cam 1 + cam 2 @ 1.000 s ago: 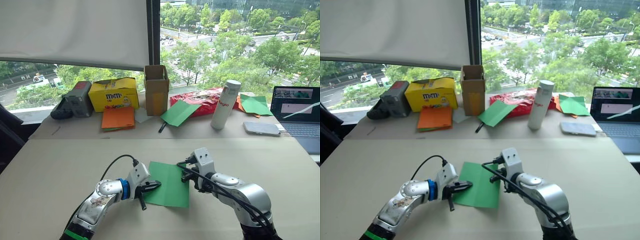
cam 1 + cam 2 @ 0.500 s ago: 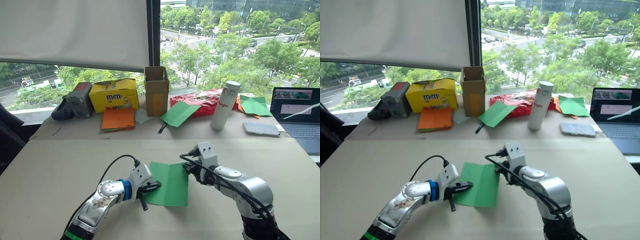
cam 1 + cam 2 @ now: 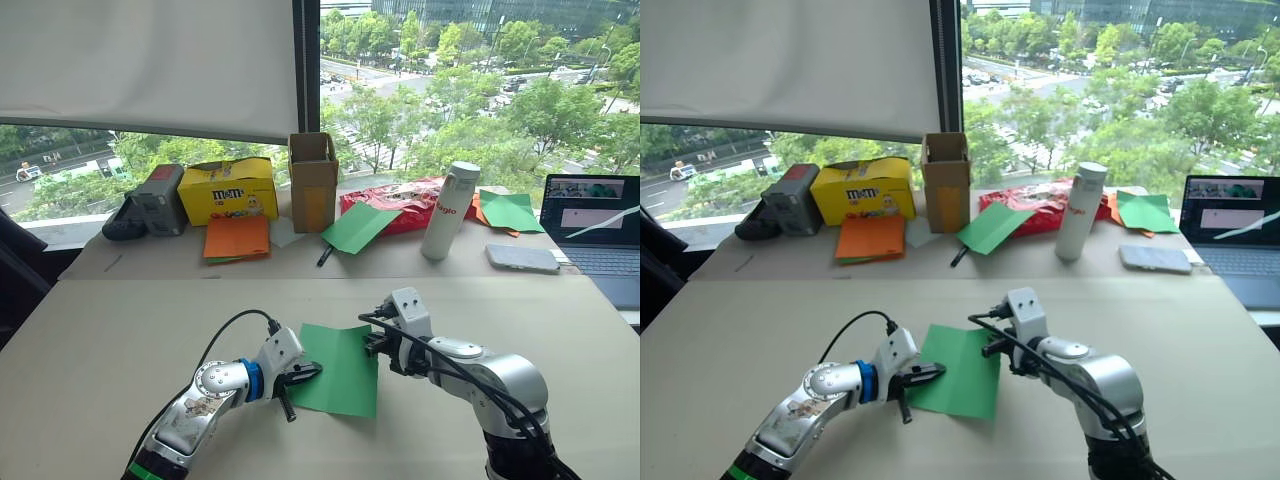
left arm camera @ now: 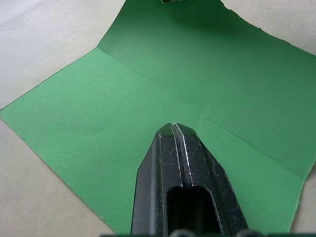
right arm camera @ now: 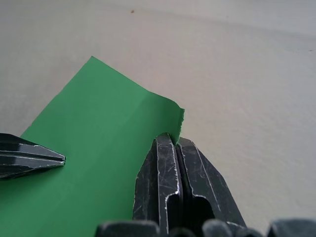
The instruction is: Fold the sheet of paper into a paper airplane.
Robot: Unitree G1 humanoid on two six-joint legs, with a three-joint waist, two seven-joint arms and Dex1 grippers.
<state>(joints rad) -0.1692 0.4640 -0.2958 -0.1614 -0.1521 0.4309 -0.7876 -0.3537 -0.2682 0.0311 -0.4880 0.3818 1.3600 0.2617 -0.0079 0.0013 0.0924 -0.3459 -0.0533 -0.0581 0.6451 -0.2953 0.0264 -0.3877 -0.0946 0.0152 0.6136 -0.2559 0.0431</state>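
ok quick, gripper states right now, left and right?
Left gripper: closed, tip pressing flat on the sheet of paper, nothing held.
Right gripper: closed on the sheet's far right corner.

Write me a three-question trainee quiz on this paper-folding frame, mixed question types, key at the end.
1. True or false: the green paper is already a finished airplane.
2. What is the left claw doing? A) hovering open above the table B) pressing shut on the paper's left part C) holding the bottle
3. Which part of the paper does the right claw pinch?

Key:
1. False; it lies mostly flat, showing only crease lines.
2. B
3. Its far right corner, which is lifted slightly.
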